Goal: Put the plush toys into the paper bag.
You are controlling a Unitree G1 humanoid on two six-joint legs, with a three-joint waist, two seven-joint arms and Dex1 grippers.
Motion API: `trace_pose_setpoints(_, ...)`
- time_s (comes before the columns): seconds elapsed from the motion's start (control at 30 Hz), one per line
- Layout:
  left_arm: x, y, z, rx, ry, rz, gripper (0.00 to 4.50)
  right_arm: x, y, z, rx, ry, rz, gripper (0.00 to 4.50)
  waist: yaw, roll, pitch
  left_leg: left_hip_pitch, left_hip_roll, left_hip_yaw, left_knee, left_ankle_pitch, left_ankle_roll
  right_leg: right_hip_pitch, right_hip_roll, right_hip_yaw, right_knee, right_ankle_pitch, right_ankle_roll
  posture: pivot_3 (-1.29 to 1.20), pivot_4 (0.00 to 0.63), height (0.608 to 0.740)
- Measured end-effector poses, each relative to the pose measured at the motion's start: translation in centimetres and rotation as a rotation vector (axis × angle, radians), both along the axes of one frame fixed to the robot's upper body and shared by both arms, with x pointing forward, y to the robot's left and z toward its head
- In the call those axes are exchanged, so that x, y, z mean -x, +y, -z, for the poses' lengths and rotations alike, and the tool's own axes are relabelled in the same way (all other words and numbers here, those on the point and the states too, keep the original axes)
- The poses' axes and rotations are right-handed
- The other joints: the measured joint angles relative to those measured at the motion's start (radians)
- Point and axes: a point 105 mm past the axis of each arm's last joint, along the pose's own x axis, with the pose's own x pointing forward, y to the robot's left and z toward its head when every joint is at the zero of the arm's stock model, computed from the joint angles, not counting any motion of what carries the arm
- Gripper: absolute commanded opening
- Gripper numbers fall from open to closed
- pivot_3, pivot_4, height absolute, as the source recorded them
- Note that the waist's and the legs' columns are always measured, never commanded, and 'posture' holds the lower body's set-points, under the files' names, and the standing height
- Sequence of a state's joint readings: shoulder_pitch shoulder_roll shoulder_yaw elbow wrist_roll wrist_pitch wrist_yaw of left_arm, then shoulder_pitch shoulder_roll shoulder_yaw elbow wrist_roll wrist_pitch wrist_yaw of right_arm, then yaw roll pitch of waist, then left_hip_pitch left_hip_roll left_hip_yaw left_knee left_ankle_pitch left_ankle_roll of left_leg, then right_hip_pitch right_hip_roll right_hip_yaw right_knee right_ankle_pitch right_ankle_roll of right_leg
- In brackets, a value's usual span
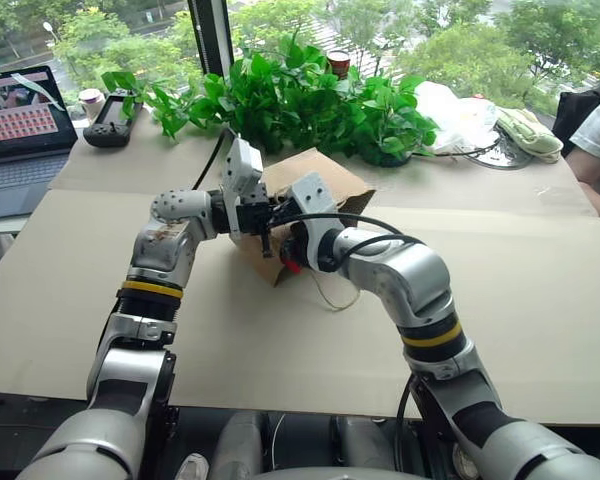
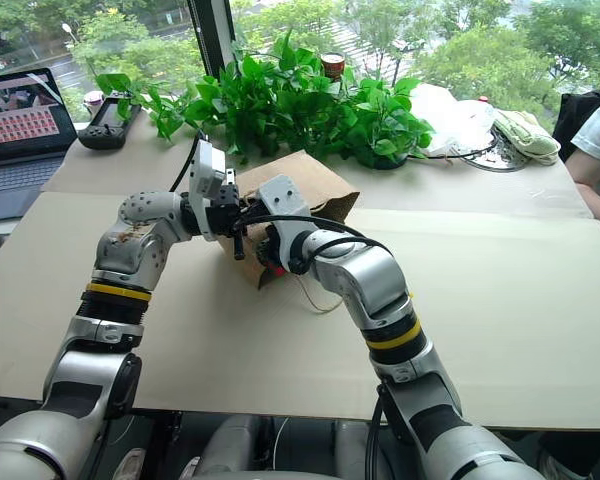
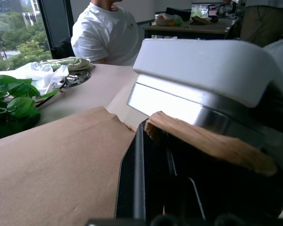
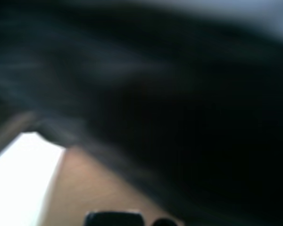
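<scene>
1. The paper bag [image 1: 315, 180] lies on the worktop [image 1: 500, 300], mouth toward the robot
2. Left hand [image 1: 267, 228] is clamped tight on the bag's rim
3. Right hand [image 1: 292, 255] is at the mouth beside something red [image 1: 291, 266]; its grip can't be made out

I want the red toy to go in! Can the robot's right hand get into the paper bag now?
Probably yes. The left hand holds the paper bag by its edge, and the right hand with the red toy is already at the opening.
</scene>
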State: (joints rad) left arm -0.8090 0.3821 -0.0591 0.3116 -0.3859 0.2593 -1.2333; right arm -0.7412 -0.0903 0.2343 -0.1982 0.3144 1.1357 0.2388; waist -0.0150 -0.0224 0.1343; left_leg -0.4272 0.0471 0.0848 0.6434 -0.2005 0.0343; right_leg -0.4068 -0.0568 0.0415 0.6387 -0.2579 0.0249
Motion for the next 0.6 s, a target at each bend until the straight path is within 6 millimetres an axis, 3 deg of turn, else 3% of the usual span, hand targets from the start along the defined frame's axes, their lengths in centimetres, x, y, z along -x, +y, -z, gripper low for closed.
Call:
trace_pose_setpoints(0.27, 0.1, -0.1, 0.0, 0.001, 0.000, 0.007, 0.00, 1.0, -1.6, 0.0, 0.015, 0.006, 0.011, 3.08, -0.001, 0.000, 0.000, 0.000, 0.000, 0.000, 0.000, 0.000, 0.000, -0.001, 0.000, 0.000, 0.001, 0.000, 0.000, 0.00, 0.150, 0.740)
trace_pose_setpoints(0.5, 0.1, -0.1, 0.0, 0.000, -0.003, 0.007, 0.00, 2.7, -4.6, -0.4, 0.024, 0.014, 0.041, 3.08, 0.000, 0.000, 0.000, 0.000, 0.000, 0.000, 0.000, 0.000, 0.000, -0.001, 0.000, 0.000, 0.001, 0.000, 0.000, 0.00, 0.150, 0.740)
trace_pose_setpoints(0.6, 0.0, 0.0, 0.0, -0.001, -0.007, 0.004, 0.00, 4.0, -6.4, 0.5, 0.055, 0.039, 0.053, 3.08, 0.002, 0.000, 0.000, 0.000, 0.000, 0.000, 0.000, 0.000, 0.000, 0.000, 0.000, 0.000, 0.001, 0.000, 0.000, 0.00, 0.150, 0.740)
